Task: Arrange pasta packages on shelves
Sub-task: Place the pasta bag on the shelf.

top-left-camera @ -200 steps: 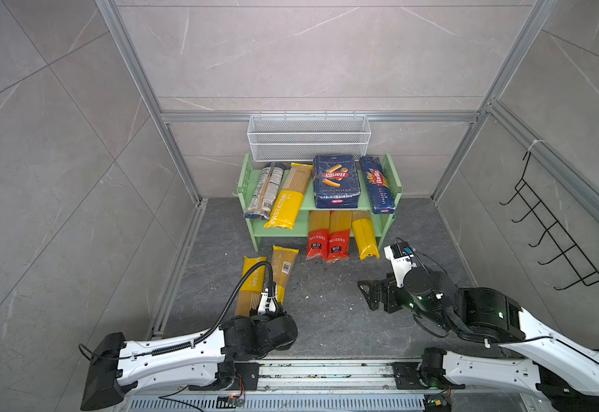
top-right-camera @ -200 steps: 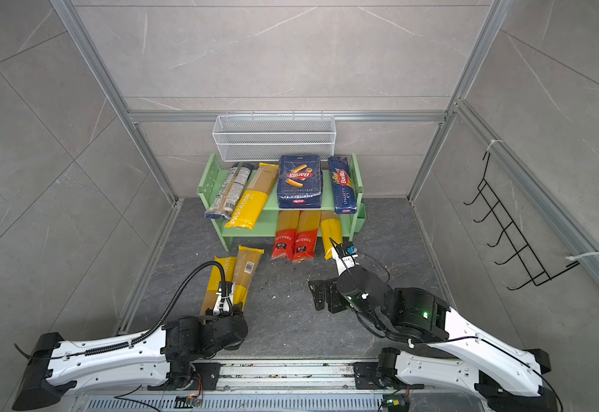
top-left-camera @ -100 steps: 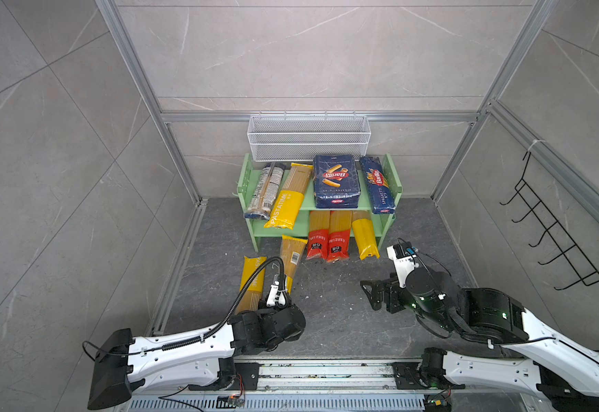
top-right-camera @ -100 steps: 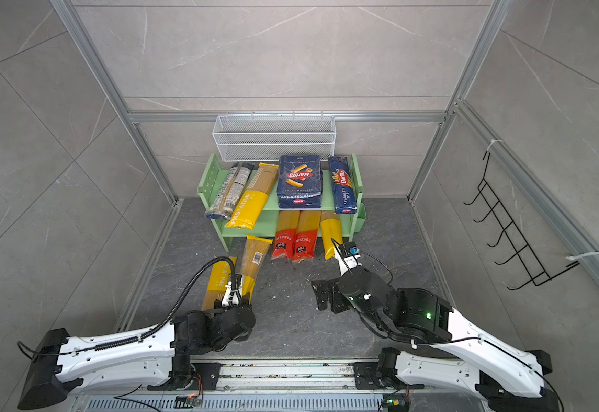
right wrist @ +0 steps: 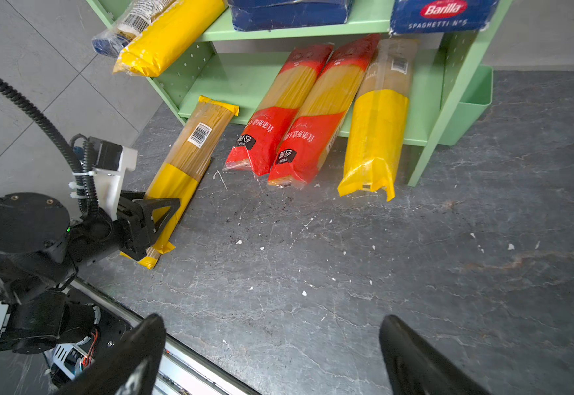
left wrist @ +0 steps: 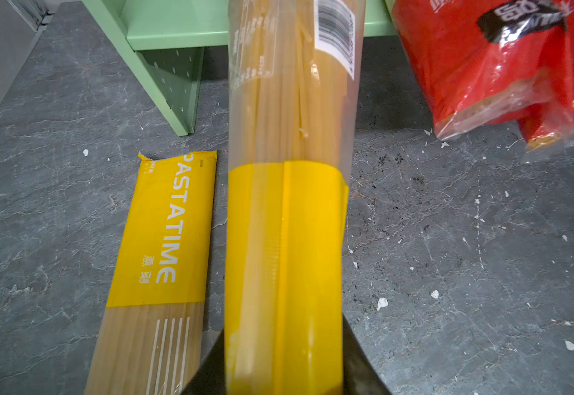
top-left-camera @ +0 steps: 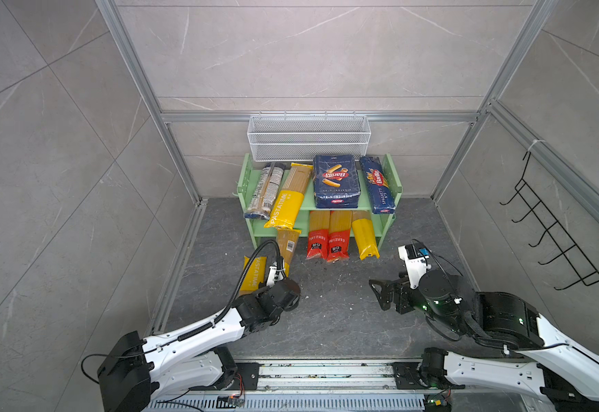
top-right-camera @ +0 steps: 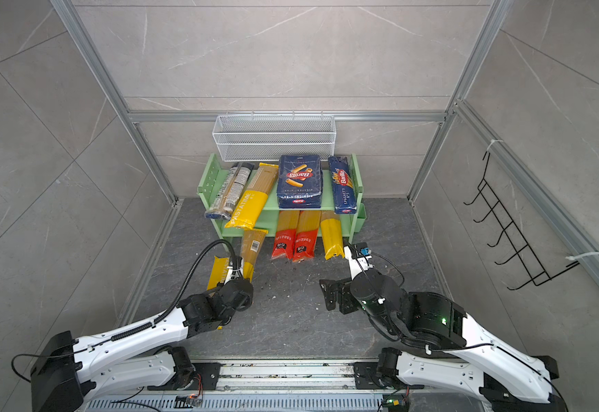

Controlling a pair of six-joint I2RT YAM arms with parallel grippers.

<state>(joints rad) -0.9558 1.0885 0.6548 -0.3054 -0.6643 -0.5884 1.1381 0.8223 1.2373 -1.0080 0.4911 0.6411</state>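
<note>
Spaghetti bag (left wrist: 285, 239) clamped in left jaws. Slide straight ahead of jaws onto low green shelf (left wrist: 176, 30), beside red bags (left wrist: 484, 68). Right jaws wide apart, empty.

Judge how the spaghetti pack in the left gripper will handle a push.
Probably stiff lengthwise: the spaghetti pack, gripped near one end by the left gripper, runs straight. Its glossy film may slip in the jaws. Broken strands inside suggest it snaps if jammed against the shelf.
</note>
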